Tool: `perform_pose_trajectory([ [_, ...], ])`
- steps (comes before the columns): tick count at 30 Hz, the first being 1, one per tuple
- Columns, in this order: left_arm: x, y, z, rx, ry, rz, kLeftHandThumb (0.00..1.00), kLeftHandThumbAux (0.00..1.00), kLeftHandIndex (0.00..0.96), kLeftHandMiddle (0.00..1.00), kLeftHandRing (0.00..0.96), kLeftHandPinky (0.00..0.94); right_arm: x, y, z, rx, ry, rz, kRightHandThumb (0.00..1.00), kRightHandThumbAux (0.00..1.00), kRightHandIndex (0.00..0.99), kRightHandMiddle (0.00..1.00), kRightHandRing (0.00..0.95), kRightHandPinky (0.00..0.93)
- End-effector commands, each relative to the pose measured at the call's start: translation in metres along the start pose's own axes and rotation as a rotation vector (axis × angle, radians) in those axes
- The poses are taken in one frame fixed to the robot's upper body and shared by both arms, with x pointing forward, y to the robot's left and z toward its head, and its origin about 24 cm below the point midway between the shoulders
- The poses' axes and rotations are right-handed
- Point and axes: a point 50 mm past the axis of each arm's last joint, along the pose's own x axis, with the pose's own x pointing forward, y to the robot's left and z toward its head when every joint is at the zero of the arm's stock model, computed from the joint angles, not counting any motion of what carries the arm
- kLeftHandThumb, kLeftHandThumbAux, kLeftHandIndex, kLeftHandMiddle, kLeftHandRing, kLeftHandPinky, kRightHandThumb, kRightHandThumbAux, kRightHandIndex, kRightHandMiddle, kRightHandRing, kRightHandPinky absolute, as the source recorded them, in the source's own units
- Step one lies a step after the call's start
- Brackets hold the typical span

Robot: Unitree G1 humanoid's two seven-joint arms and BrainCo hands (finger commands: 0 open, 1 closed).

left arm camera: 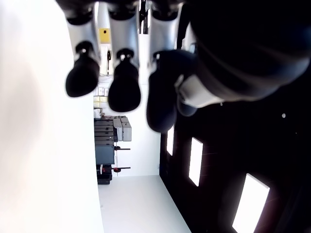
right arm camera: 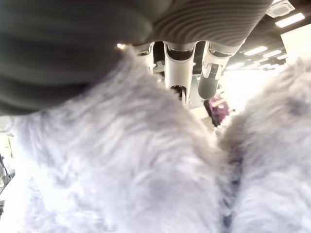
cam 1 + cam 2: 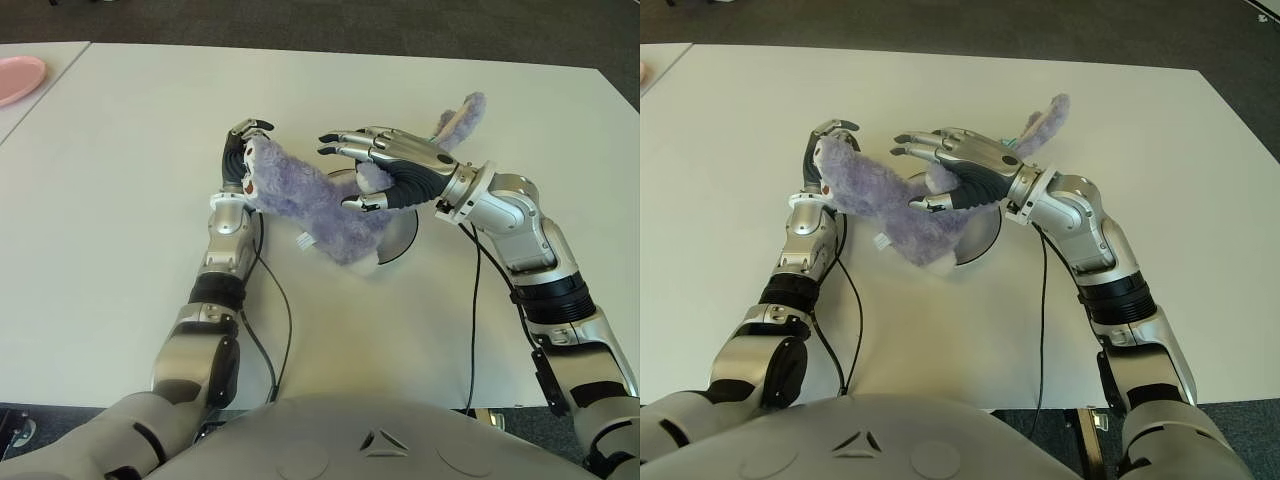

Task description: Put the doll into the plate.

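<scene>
Doll (image 3: 310,205) lies across the plate (image 3: 405,238), its 9 o'clock end overhanging against my left robot hand (image 3: 243,152), fingers curled. Right robot hand (image 3: 375,165) above, fingers extended, grasping nothing. I judge nudging it toward 3 o'clock best.

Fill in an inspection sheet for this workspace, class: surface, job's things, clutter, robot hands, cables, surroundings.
Surface: white table, a second table at far left.
Job's things: purple plush doll lying across a silver plate, partly hanging over its left rim.
Clutter: pink plate on the far-left table.
Robot hands: left robot hand at the doll's left end, fingers curled over it; right robot hand above the doll, fingers extended, thumb against the plush.
Cables: black cables along both arms.
Surroundings: dark floor beyond the table.
</scene>
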Motion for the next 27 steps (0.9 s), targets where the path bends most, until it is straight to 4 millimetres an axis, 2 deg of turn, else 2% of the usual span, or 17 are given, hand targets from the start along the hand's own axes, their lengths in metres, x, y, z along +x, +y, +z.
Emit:
perform_pose_trajectory([
  [1,-0.031,0.002,-0.042,-0.051,0.175,0.030,0.716,0.700,0.443,0.719,0.747,0.732,-0.002,-0.002,-0.004,0.006,0.002,0.015,0.330,0.155,0.000,0.000,0.000,0.000],
  [13,-0.033,0.001,-0.042,-0.057,0.175,0.028,0.717,0.700,0.444,0.717,0.743,0.729,-0.003,-0.005,-0.007,0.057,-0.019,0.008,0.313,0.145,0.000,0.000,0.000,0.000],
  [27,-0.034,0.000,-0.043,-0.059,0.177,0.023,0.717,0.700,0.444,0.714,0.740,0.721,-0.004,-0.018,-0.015,0.137,-0.012,-0.005,0.395,0.133,0.000,0.000,0.000,0.000],
])
